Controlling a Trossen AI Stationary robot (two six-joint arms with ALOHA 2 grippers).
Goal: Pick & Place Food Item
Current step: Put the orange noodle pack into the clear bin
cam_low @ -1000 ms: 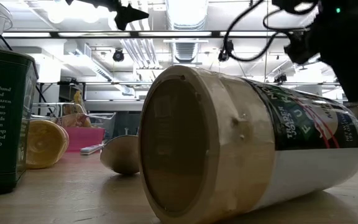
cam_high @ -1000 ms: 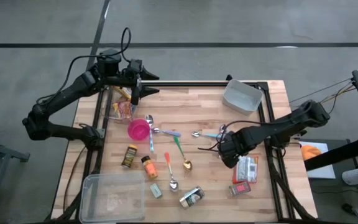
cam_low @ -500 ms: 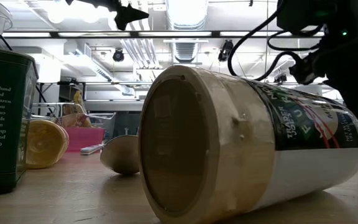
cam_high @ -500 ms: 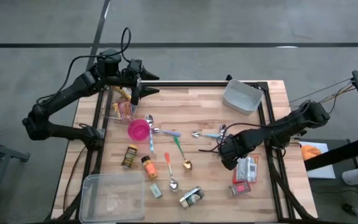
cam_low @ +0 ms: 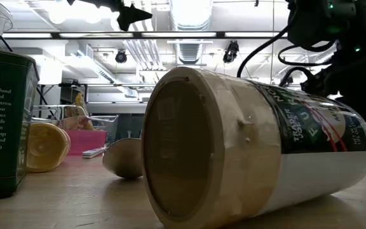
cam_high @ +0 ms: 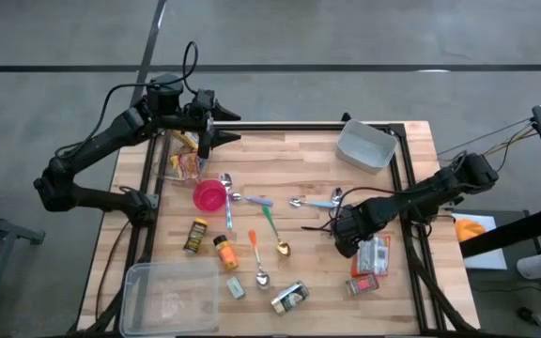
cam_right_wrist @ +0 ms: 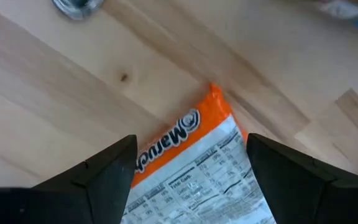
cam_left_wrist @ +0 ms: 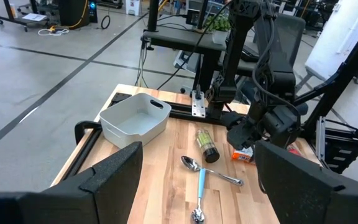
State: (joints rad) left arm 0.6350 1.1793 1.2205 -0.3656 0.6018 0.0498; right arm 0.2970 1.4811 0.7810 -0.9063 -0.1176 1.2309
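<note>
I've got the right claw (cam_right_wrist: 191,180) spread wide, low over the noodle pkt (cam_right_wrist: 197,168) at the bench's (cam_high: 308,160) right side. I'd centre, drop straight, then pinch. Left claw (cam_left_wrist: 197,186) apart, parked far corner.

The orange noodle packet (cam_right_wrist: 194,168) is showing the brand "Maruchan" above a nutrition panel too small to read. The jar (cam_low: 253,152) label is displaying "TRADER JOE'S".
</note>
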